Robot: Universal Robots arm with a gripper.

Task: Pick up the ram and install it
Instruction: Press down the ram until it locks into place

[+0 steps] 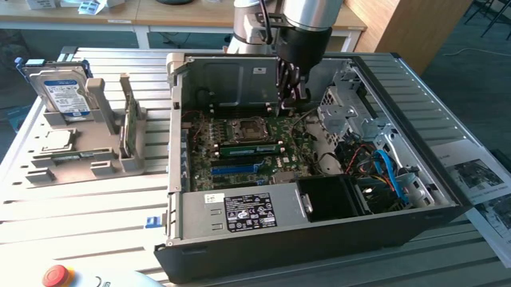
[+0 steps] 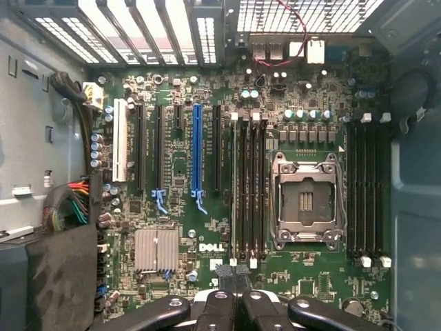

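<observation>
My gripper (image 1: 292, 103) hangs inside the open computer case (image 1: 447, 179), low over the far side of the motherboard (image 1: 264, 152). Its fingers are shut together with nothing between them, as the wrist view also shows for the gripper (image 2: 234, 293). A long green ram stick (image 1: 251, 149) sits in a memory slot just in front of the empty processor socket (image 1: 243, 128). In the wrist view the black memory slots (image 2: 248, 186) run beside the socket (image 2: 306, 200), just ahead of my fingertips. Outside the case, another thin green board (image 1: 125, 128) stands on edge in a grey holder (image 1: 88, 158).
A silver hard drive (image 1: 62, 89) with a blue-and-white label stands in the holder, and a small square chip (image 1: 57, 141) lies beside it. The case holds a power supply (image 1: 239, 209), blue cables (image 1: 391, 170) and a drive cage (image 1: 351, 113). A red button (image 1: 56, 275) sits at the front.
</observation>
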